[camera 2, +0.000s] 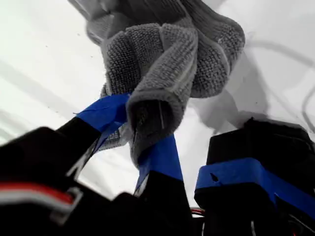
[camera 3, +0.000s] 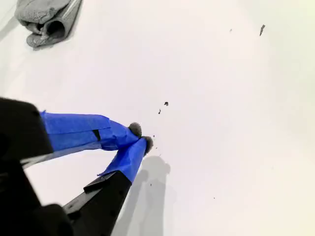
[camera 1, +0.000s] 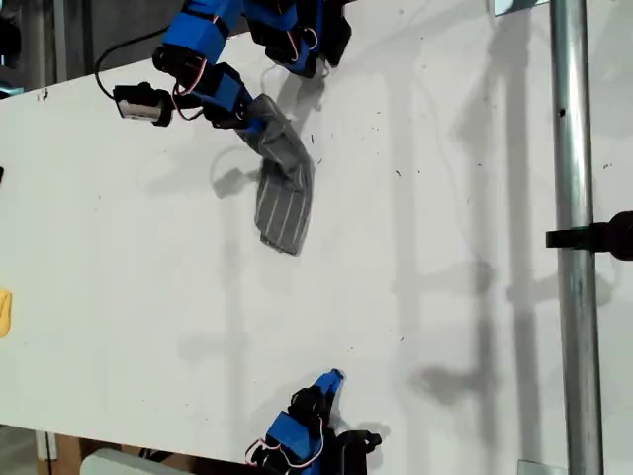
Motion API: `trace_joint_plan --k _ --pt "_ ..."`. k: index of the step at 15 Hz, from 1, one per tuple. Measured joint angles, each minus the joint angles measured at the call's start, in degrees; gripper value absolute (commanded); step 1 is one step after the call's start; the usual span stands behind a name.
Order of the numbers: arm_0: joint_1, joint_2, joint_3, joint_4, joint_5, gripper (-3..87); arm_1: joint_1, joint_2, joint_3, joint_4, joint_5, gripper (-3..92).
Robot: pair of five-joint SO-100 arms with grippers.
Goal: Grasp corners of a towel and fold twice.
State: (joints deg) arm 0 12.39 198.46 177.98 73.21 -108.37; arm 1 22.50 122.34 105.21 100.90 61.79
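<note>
The white table fills nearly all of the exterior view, bare but for a few dark specks and the soft shadows of the arms; a shiny metal pole crosses it from top to bottom near the exterior view's right, with a black clamp fixed on it about halfway down.

The towel is the biggest loose thing; it sits in the upper middle of the exterior view, bunched and hanging as a narrow grey strip with thin white stripes, its top end lifted and its lower end reaching down toward the table, though I cannot tell whether that end touches; its shadow lies just beside it on the exterior view's left. In the first wrist view the cloth is a thick roll of folds, and I cannot pick out any single corner in the bundle.

My first gripper comes in from the top of the exterior view; its blue-taped jaws are pinched tight on a thick fold of the towel, the cloth squeezed between the two fingers.

My second gripper is at the bottom edge of the exterior view, well apart from the towel; in the second wrist view its jaws are closed tip to tip, holding nothing, with a bit of grey fluff at the fingertips; the towel shows far off there.

At the exterior view's left edge lies a small yellow thing, cut off by the frame.
</note>
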Motion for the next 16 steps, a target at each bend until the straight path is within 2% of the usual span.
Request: trace_joint_plan --k 2,4,6,7,9,11,13,15,16 --pt "0.00 0.00 0.00 0.00 0.00 -2.7 -4.13 -10.90 -2.46 -14.41 0.18 1.3" --pt "0.00 0.00 0.00 0.00 -0.44 -1.0 -7.73 -29.88 -9.93 -30.41 -0.18 18.2" --pt "-0.09 0.00 0.00 0.53 -1.58 2.1 -7.56 -46.85 -21.27 -34.54 0.09 36.0" --pt "-0.26 0.00 0.00 0.70 -1.14 2.1 -6.68 -48.96 -23.91 -34.80 0.44 37.7" --pt "-0.62 0.00 0.09 0.79 2.29 2.1 -5.89 -43.42 -25.49 -36.47 -1.85 24.1" --pt "-3.78 0.00 0.09 0.79 7.03 2.1 -2.11 -31.20 -22.76 -36.47 -3.34 16.5" --pt "-5.89 0.00 0.09 0.79 11.69 2.1 4.13 -16.87 -10.72 -34.19 -3.69 7.9" --pt "-6.94 0.00 0.09 0.79 16.61 2.1 6.86 0.88 9.14 -34.01 -3.69 4.4" --pt "-7.12 0.00 0.09 0.79 23.91 1.9 7.03 10.46 19.51 -33.57 -3.69 -0.2"
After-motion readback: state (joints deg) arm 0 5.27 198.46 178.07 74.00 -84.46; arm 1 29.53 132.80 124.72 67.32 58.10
